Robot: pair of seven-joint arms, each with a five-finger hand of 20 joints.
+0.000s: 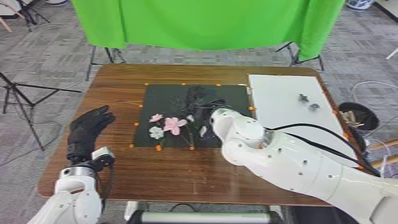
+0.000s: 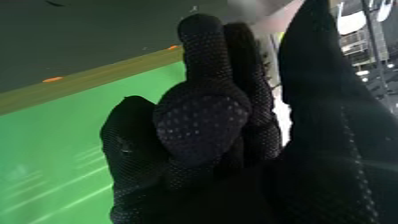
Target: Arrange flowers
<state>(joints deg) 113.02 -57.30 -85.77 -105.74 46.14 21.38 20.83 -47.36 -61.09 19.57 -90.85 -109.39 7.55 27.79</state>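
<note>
In the head view, the right hand (image 1: 206,104) merges with the dark mat (image 1: 155,100), so whether it grips anything cannot be told; its arm hides part of the mat's edge. Pink flowers (image 1: 172,125) and a white flower (image 1: 156,133) lie on the mat near it. The left hand (image 1: 86,131), relaxed, is at the tabletop's (image 1: 124,172) left side. The right wrist view adds an unclear pink blur beyond the right hand (image 2: 204,120).

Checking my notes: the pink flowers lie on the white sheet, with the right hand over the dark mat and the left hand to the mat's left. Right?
No: the head view shows the pink flowers on the dark mat, not the white sheet. The rest stands: right hand over that mat, left hand to its left.
</note>
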